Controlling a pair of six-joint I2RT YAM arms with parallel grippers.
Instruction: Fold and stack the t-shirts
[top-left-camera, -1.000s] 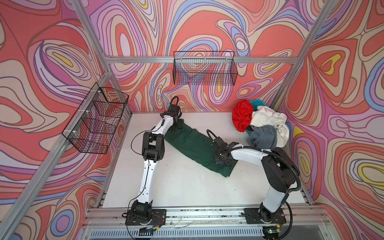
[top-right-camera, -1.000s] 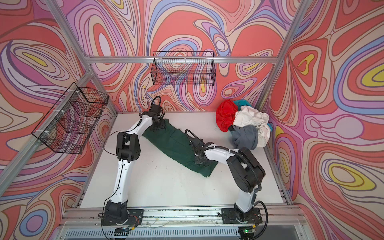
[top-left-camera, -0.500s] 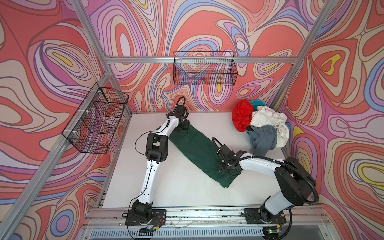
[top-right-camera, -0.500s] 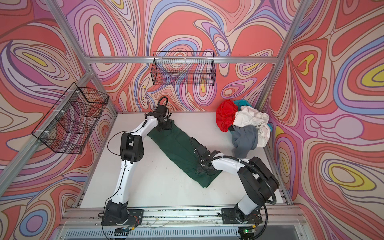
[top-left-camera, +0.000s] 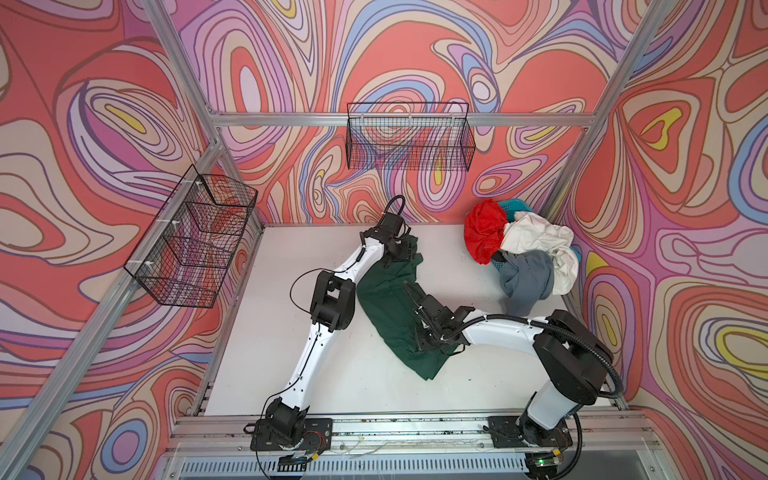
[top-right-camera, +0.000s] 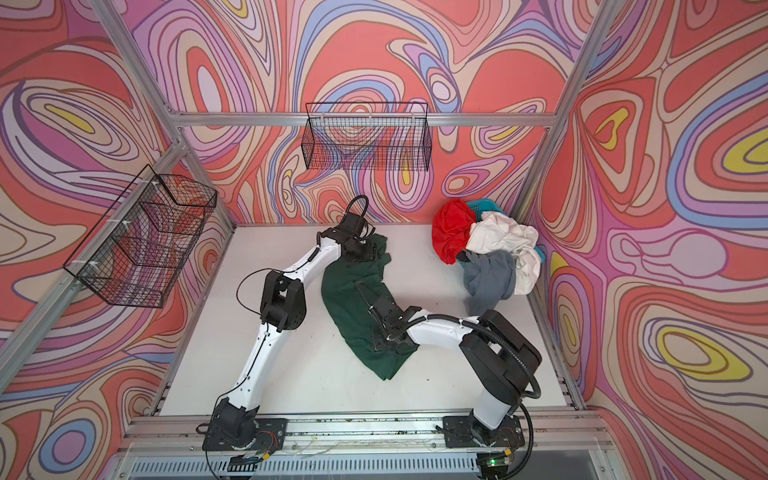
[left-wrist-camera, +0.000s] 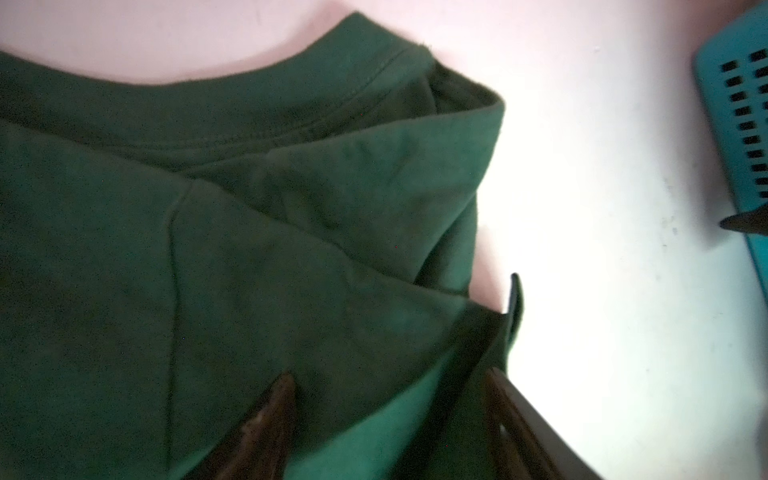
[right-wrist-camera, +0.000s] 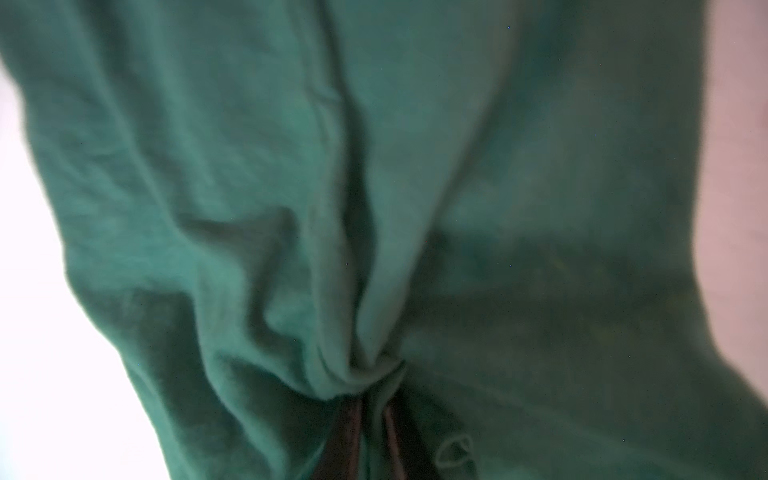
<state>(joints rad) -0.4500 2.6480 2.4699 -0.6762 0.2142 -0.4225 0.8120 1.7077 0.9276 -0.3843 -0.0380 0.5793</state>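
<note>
Folding green shirt (top-left-camera: 386, 303): underway, rumpled.
Left gripper (top-left-camera: 407, 251): partly open, green shirt between its fingers.
Right gripper (right-wrist-camera: 372, 419): pinching green shirt.
Shirt pile (top-left-camera: 523, 245), 2 o'clock: unfolded.

This is a robotics lab cell, not anyone's home. An aluminium frame (top-left-camera: 291, 119) boxes in a white tabletop (top-left-camera: 332, 386), and every wall panel (top-left-camera: 415, 62) is printed with loud red, lilac and blue swirls. A left arm (top-left-camera: 316, 353) and a right arm (top-left-camera: 498, 332), white with black joints, are bolted to a slotted metal rail (top-left-camera: 415, 424) at the front edge, cables trailing. Black wire baskets (top-left-camera: 409, 137) hang off the frame. (The one domestic touch is laundry: a dark green t-shirt (top-left-camera: 386, 299) on the table, a turquoise basket (top-left-camera: 511, 205) heaped with more.)
</note>
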